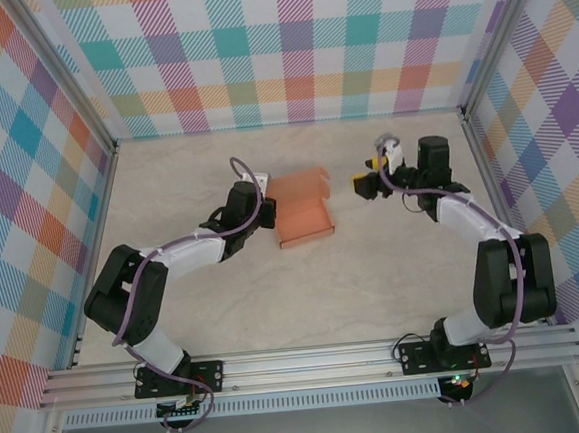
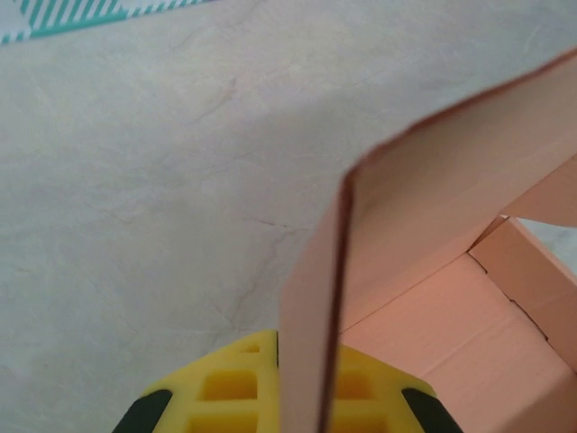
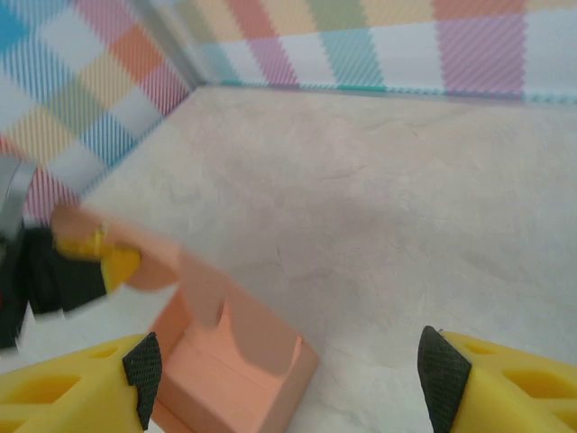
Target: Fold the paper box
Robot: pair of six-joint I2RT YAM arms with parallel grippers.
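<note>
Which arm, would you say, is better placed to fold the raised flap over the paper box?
Left, probably. The left arm has its jaws shut on the raised flap of the paper box and could swing it over. The right arm is apart from the box, jaws open.

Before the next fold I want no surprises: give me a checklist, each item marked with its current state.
1. Left gripper clamped on a flap of the paper box: ok.
2. Right gripper jaws open: ok.
3. Right gripper clear of the box, off to its right side: ok.
4. Box base resting on the table: ok.
5. Whether its folds are locked: cannot tell.
</note>
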